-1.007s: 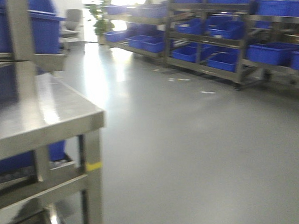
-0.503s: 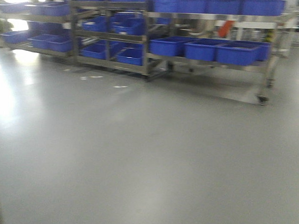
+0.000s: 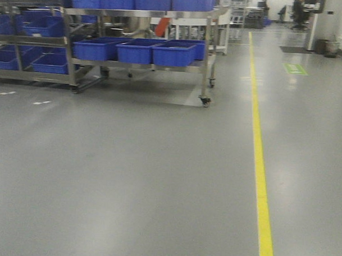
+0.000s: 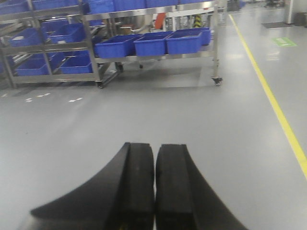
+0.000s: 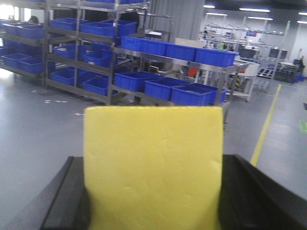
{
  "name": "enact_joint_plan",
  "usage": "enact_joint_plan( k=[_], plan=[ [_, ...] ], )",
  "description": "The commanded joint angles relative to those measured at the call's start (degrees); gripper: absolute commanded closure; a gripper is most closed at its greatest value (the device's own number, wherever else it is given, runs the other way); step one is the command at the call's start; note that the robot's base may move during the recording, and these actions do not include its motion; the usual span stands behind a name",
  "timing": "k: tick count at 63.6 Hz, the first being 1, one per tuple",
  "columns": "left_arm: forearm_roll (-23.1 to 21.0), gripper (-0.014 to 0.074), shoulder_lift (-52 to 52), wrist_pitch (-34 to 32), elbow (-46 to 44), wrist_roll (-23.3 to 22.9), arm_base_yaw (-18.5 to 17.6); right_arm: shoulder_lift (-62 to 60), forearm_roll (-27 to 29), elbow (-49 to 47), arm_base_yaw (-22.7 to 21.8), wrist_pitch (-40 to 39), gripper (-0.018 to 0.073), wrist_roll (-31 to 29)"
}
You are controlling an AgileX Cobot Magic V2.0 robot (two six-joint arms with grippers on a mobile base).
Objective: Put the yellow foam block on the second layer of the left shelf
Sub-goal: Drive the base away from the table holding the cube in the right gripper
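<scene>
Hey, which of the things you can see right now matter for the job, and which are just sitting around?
Job:
block, held in the right claw
racks; one may be the target shelf, can't tell which

Just there:
left claw, shut and empty
blue bins
yellow floor line
green floor mark
</scene>
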Motion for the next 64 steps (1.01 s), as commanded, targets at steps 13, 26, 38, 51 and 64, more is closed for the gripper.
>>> enact_joint_plan(
  k=[13,26,38,51,64],
  plan=[
    [0.01,0.046,-0.78,-4.93,1.48,-0.22,-0.38,0.96,0.48,-1.71,-0.29,-5.32,0.0241,0.02],
    [0.01,0.046,-0.78,-4.93,1.48,-0.22,-0.38,0.96,0.48,-1.71,-0.29,-5.32,0.0241,0.02],
    [0.01,0.046,-0.78,-4.93,1.48,-0.22,-0.38,0.96,0.48,-1.71,-0.29,-5.32,0.0241,0.02],
    [0.01,0.046,-0.78,-4.93,1.48,-0.22,-0.38,0.96,0.48,-1.71,-0.29,-5.32,0.0241,0.02],
    [0.01,0.046,-0.78,-4.93,1.48,-0.22,-0.38,0.96,0.48,-1.71,-0.29,-5.32,0.0241,0.02]
  ],
)
